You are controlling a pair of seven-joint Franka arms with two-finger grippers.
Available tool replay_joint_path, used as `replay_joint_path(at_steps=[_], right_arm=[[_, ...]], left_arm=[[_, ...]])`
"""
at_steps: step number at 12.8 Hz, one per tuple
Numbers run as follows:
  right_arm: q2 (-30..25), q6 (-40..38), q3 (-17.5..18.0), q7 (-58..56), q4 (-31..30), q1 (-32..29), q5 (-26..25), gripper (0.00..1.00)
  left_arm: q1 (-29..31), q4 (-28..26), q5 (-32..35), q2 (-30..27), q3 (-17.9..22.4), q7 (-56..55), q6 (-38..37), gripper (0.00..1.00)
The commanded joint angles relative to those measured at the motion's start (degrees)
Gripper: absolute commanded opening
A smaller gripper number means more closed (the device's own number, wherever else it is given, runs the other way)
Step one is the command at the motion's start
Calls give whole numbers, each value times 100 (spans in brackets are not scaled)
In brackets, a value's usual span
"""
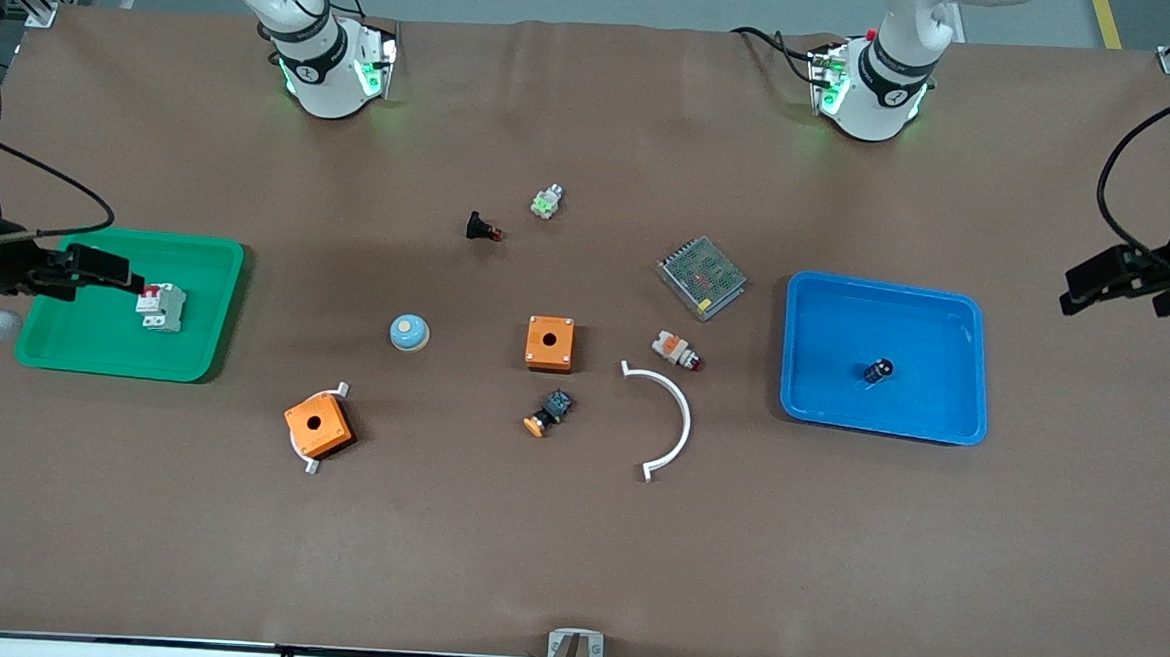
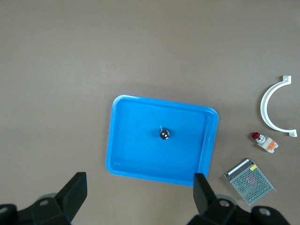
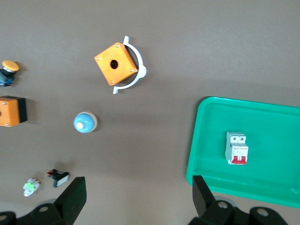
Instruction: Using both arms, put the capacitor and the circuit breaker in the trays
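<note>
The capacitor (image 1: 879,370), a tiny black cylinder, lies in the blue tray (image 1: 826,311) toward the left arm's end of the table; it also shows in the left wrist view (image 2: 164,134). The circuit breaker (image 1: 162,306), a white-grey block with red levers, lies in the green tray (image 1: 74,342) toward the right arm's end; it also shows in the right wrist view (image 3: 236,147). My left gripper (image 1: 1098,280) (image 2: 139,180) is open and empty, high over the table beside the blue tray. My right gripper (image 1: 112,272) (image 3: 138,185) is open and empty, high by the green tray's edge.
Mid-table lie two orange boxes (image 1: 549,343) (image 1: 318,425), a blue-and-cream dome (image 1: 410,332), a black push button with orange cap (image 1: 549,413), a white curved bracket (image 1: 668,423), a white-and-orange part (image 1: 676,350), a metal mesh box (image 1: 702,277), a black switch (image 1: 481,228) and a small green-white part (image 1: 547,202).
</note>
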Motion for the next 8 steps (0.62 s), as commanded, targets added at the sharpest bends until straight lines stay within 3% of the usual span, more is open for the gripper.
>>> replay_joint_path(at_steps=[1,3,5,8], right_arm=[[-555,-206,-39,216,-218,258,-255,100],[-1099,-85,-30,225,-821,443,-694,100],[-1740,519,-57,199,-1665,417,-749,100],[-1892,514,-109,102,-1722,234,-775,100]], left_arm=[[55,-782,-44,-549,-42,107,271,100],[28,-590,52,-488,-50,64,271,100],[-42,-248,96,-286,-50,-216,210,100],[11,-264,88,-321,-94,-148,44,100]])
